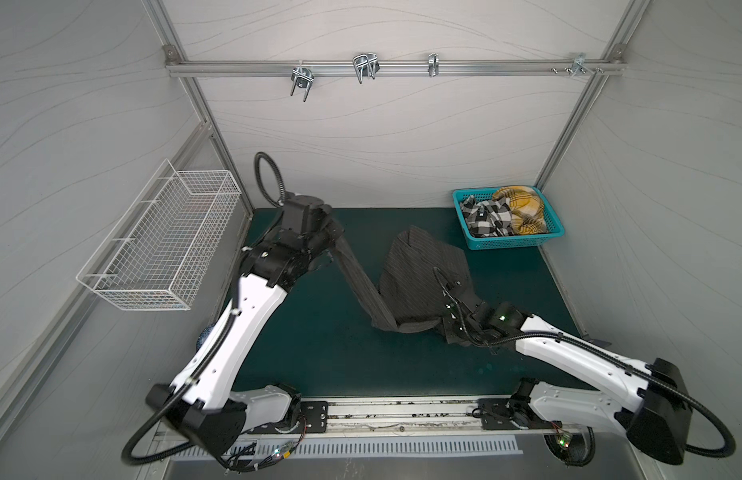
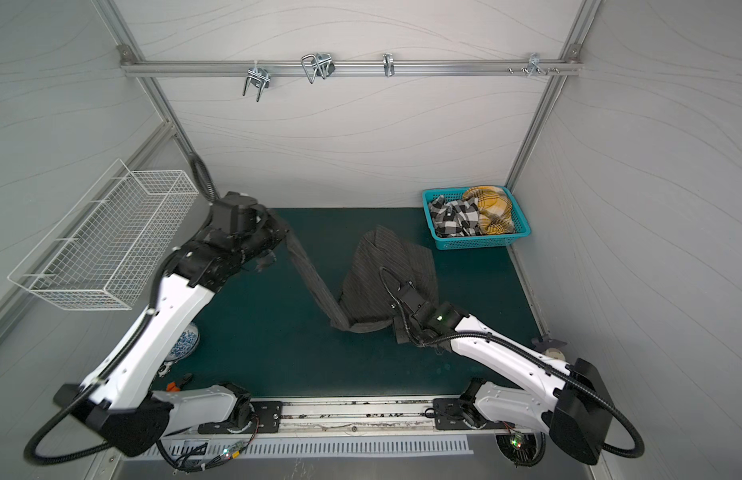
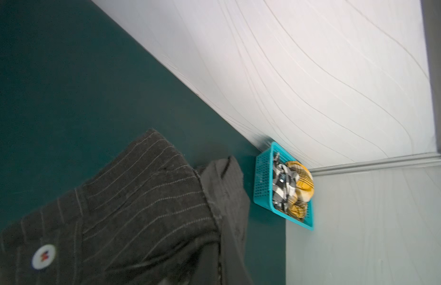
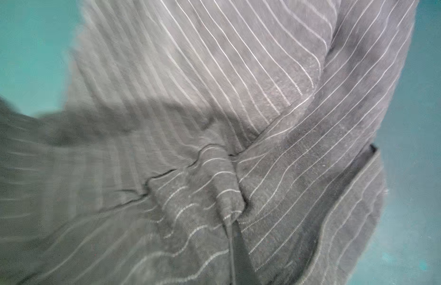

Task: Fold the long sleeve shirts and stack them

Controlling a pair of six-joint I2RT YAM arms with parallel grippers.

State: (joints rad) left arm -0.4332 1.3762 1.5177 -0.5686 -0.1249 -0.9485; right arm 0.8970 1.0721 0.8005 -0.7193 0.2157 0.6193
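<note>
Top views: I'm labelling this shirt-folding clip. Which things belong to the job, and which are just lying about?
Job: pinstripe shirt, black-and-white plaid shirt, yellow plaid shirt, teal basket.
Lying about: white wire basket, rail hooks, blue-and-white ceramic piece.

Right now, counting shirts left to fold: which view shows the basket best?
A top view: the teal basket, whole, from above. The left wrist view shows it sidelong, smaller; the right wrist view misses it.

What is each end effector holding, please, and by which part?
The pinstriped shirt: left end effector by its cuff, right end effector at its near edge.
</note>
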